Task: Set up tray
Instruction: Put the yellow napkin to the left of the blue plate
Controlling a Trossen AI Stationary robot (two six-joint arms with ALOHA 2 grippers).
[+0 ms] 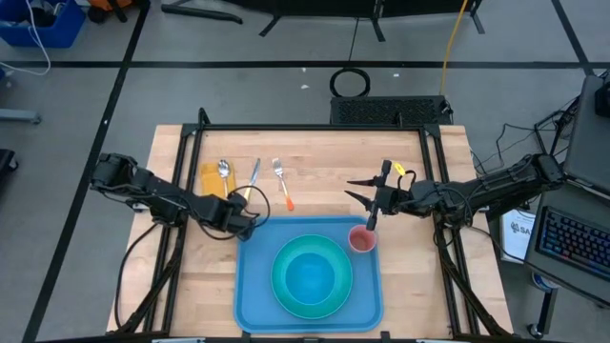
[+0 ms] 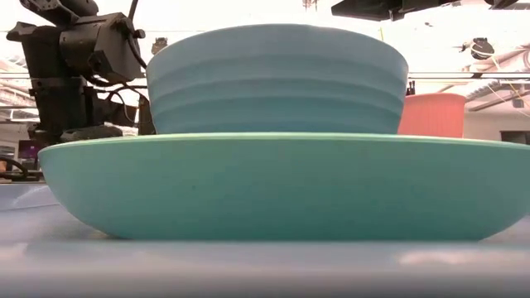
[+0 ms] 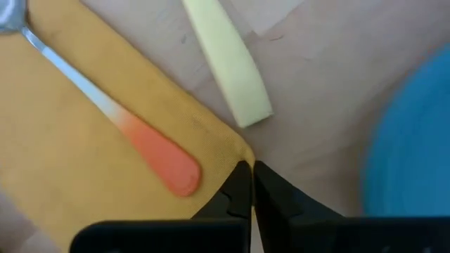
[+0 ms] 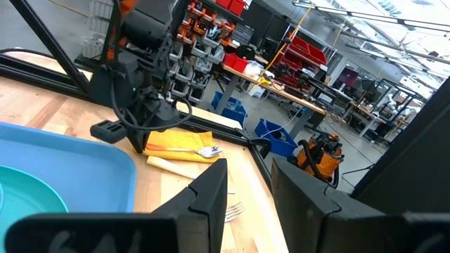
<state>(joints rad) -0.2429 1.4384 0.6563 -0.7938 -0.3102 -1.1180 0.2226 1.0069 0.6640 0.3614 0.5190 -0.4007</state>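
Note:
The light-blue tray (image 1: 253,286) lies at the table's near edge and carries a turquoise plate (image 1: 310,276) with a bowl (image 2: 277,79) on it. A pink cup (image 1: 362,238) stands in the tray's far right corner. Beyond the tray lie a yellow napkin (image 1: 210,179) with an orange-handled spoon (image 3: 158,158) on it, a cream-handled knife (image 1: 253,176) and a fork (image 1: 281,183). My left gripper (image 3: 247,179) is shut at the napkin's near right corner. My right gripper (image 1: 355,191) hovers open above the table, just beyond the cup. My left gripper has the napkin's near right corner (image 3: 238,151) pinched between its two fingertips. The fingers come slanting down from the left. The rest of the napkin lies flat on the table with the spoon on it. One layer or several, I cannot tell.
The knife's cream handle (image 3: 228,63) lies on bare wood just right of the napkin, close to my left fingers. The tray's rim (image 3: 408,140) is right beside them. The fork (image 4: 232,209) lies between the two arms.

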